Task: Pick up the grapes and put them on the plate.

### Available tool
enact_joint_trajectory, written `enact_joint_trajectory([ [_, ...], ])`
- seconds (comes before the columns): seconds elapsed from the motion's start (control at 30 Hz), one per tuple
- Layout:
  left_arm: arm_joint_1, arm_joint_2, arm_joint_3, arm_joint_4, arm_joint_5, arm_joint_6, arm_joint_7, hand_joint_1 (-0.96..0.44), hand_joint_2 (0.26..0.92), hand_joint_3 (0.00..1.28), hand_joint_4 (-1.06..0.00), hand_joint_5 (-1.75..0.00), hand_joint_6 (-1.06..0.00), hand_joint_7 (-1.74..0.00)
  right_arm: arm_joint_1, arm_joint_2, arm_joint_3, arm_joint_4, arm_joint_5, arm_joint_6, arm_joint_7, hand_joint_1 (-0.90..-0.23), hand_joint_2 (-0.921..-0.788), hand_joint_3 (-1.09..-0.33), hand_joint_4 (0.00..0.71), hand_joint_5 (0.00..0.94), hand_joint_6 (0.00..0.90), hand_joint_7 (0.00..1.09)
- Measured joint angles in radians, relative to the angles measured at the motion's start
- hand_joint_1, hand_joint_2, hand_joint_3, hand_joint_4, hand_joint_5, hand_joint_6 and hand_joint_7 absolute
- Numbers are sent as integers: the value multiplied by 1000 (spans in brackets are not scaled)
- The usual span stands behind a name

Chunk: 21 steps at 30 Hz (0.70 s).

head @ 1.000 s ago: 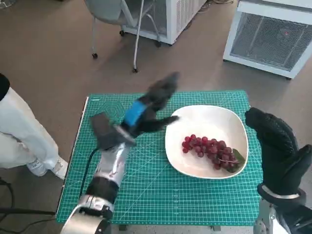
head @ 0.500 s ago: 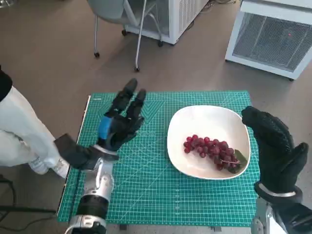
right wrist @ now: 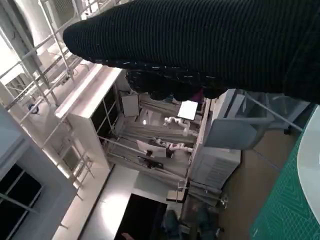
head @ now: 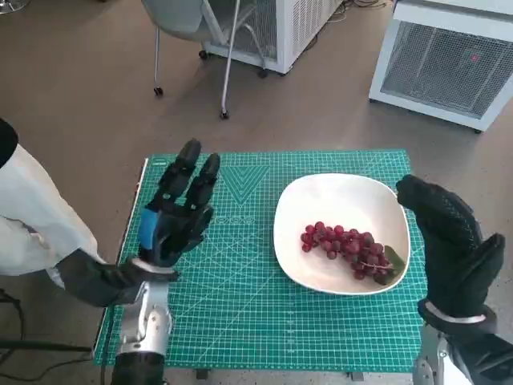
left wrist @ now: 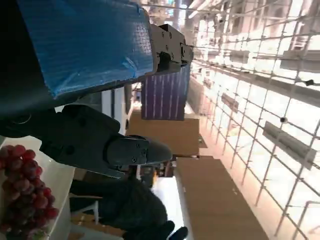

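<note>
- Hands: black-gloved right hand (head: 450, 245) hangs just beside the plate's right rim, unmoved over the last second; holds nothing, fingers look loosely extended.
- Blue-taped black left hand (head: 171, 215) has pulled back from the plate to the left side of the green cutting mat on the table (head: 240, 313); fingers (head: 187, 164) spread, empty.
- Bunch of red grapes (head: 346, 248) lies inside the white shallow plate (head: 337, 192), toward its near right, same spot throughout.
- Judgement: placement done, left arm retreating.
- Grey wheeled chair (head: 192, 24) on floor beyond.
</note>
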<state>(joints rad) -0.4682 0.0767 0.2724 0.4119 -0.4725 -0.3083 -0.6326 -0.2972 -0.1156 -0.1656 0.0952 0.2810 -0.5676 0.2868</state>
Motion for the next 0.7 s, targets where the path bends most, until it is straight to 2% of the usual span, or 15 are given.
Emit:
enact_joint_trajectory([
  [0.2,21,2,-4,-21,-1,0,-10,-294,920,135,-147,-4,-257,-18,0,-2,0,0,-1,1,0,-511,-921,-539,468,4,154,550],
  [0.33,26,5,-7,-21,0,-6,-24,-194,921,109,-133,-1,-246,-11,0,-4,0,-1,-2,2,0,-510,-921,-539,468,4,154,550],
  [0.5,26,15,-10,-11,1,-27,-47,-15,921,126,-118,0,-224,-2,0,-6,0,-1,-2,3,0,-510,-921,-538,468,4,154,549],
  [0.7,30,27,-13,-1,1,-32,-62,43,921,171,-120,-2,-215,0,0,-9,0,-1,-1,4,0,-514,-921,-538,468,4,154,549],
])
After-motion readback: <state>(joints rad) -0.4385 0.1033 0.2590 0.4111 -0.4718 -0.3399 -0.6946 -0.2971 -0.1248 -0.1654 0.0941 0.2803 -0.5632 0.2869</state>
